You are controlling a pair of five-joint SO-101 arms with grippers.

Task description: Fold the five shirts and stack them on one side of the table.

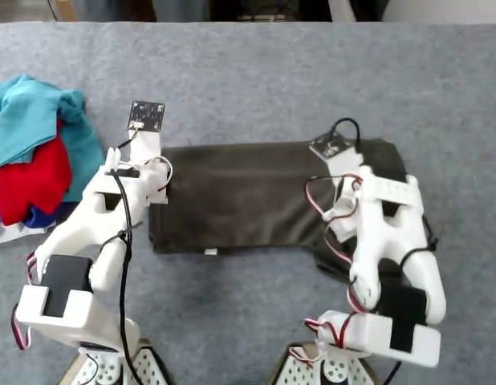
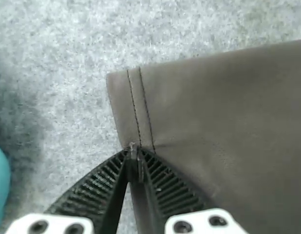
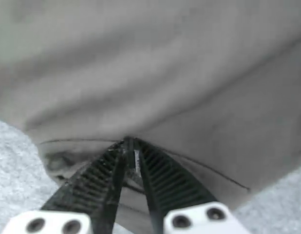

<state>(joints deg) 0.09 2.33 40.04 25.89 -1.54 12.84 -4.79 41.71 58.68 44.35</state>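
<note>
The dark brown shirt (image 1: 248, 196) lies flat across the middle of the grey tabletop (image 1: 312, 72), already narrowed into a wide band with one straight edge away from the arms, while a loose pile of shirts (image 1: 31, 152) in teal, red, blue and white sits at the tabletop's left edge, well apart from it. In the high view the left arm (image 1: 95, 216) stands at the band's left end and the right arm (image 1: 384, 233) over its right part, where some cloth bulges out toward the robot. In the left wrist view the left hand (image 2: 134, 157) is pinched tight on the shirt's double-stitched hem (image 2: 138, 107), a little way from the corner, with bare tabletop just beside it. In the right wrist view the right hand (image 3: 130, 146) is likewise closed on a fold of the same shirt, its tips sunk into a crease with more cloth rising behind; which layer it holds I cannot tell. The step in hand looks like the folding of the first shirt, with both ends gripped and the four in the pile untouched, so the task seems early. The next move likely calls for both hands to lift together and carry their ends over evenly, keeping the cloth taut enough that the band does not twist or drag the lower layer. The bulge near the right arm may need tucking in.
</note>
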